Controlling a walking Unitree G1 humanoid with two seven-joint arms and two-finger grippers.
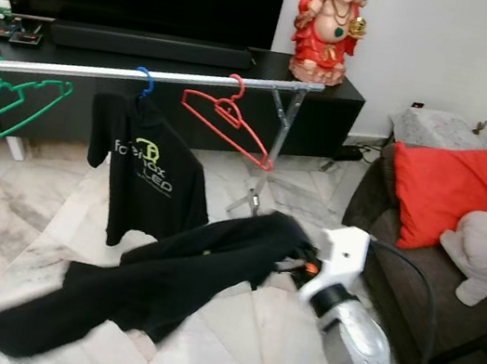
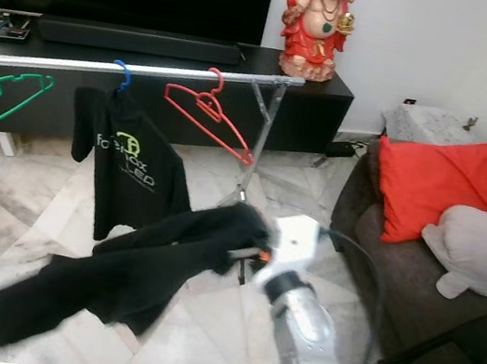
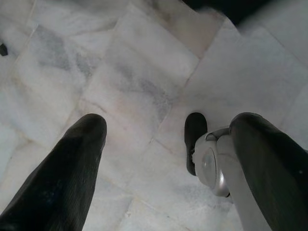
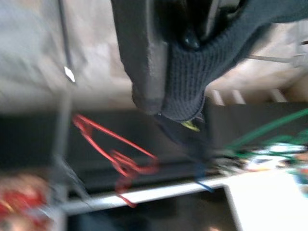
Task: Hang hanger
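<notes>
A black garment [image 1: 160, 280] was held at one end by the right gripper [image 1: 298, 259], the fingers closed on the fabric; the remainder trailed down and to the robot's left, clear of the marble floor [image 1: 37, 230] over most of its length. An orange part was visible at the grip, possibly a hanger inside the garment; this could not be confirmed. The garment was carried in front of the silver rail [image 1: 149, 76], presumably so that it could be raised to the bar.

On the rail, a red hanger [image 1: 230, 123] hung empty near the right-hand support, a black T-shirt [image 1: 146, 174] hung on a blue hanger [image 1: 146, 82] just beside it, and a green hanger [image 1: 7, 103] hung empty further left. The stretch of bar between the blue hook and the green hanger was judged the likeliest place for hanging.

The left gripper [image 3: 168, 159] was directed at the floor with its fingers [image 3: 72, 163] spread wide and nothing between them; that arm was judged idle. A red cushion [image 1: 469, 189] lay on the sofa [image 1: 398, 266] at the robot's right.
</notes>
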